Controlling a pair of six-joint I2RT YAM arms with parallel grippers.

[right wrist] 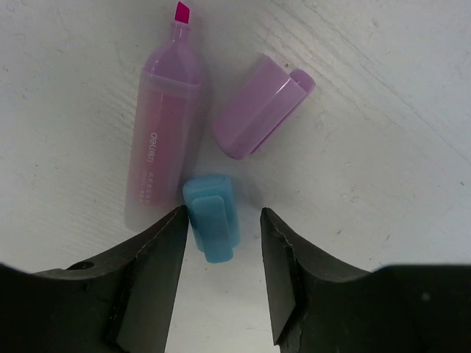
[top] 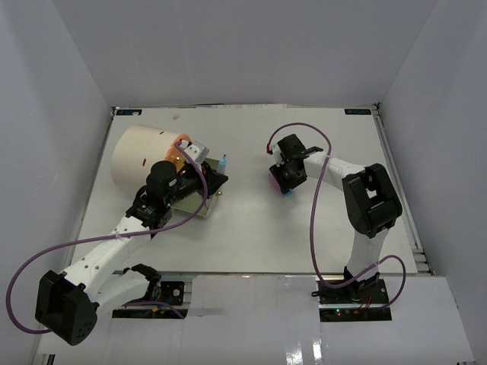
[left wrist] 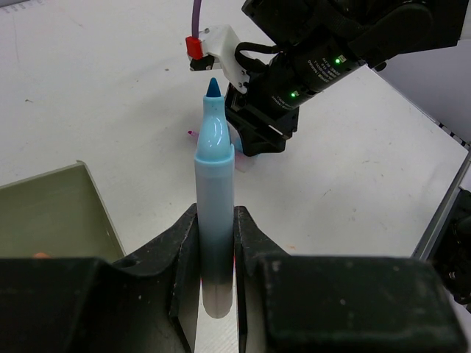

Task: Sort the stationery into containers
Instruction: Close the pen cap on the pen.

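My left gripper (left wrist: 215, 220) is shut on an uncapped light blue highlighter (left wrist: 214, 169), tip pointing away; in the top view this gripper (top: 215, 181) sits just right of the cream cylinder container (top: 141, 154). My right gripper (right wrist: 224, 220) is open, low over the table, its jaws either side of a blue cap (right wrist: 212, 215); the left finger is close against the cap. An uncapped pink highlighter (right wrist: 162, 140) and a purple cap (right wrist: 257, 107) lie just beyond. In the top view the right gripper (top: 288, 176) is mid-table.
An olive-grey open box (left wrist: 55, 213) lies left of my left gripper. The right arm's wrist (left wrist: 294, 81) shows ahead of the blue highlighter's tip. White walls enclose the table (top: 251, 236) on three sides.
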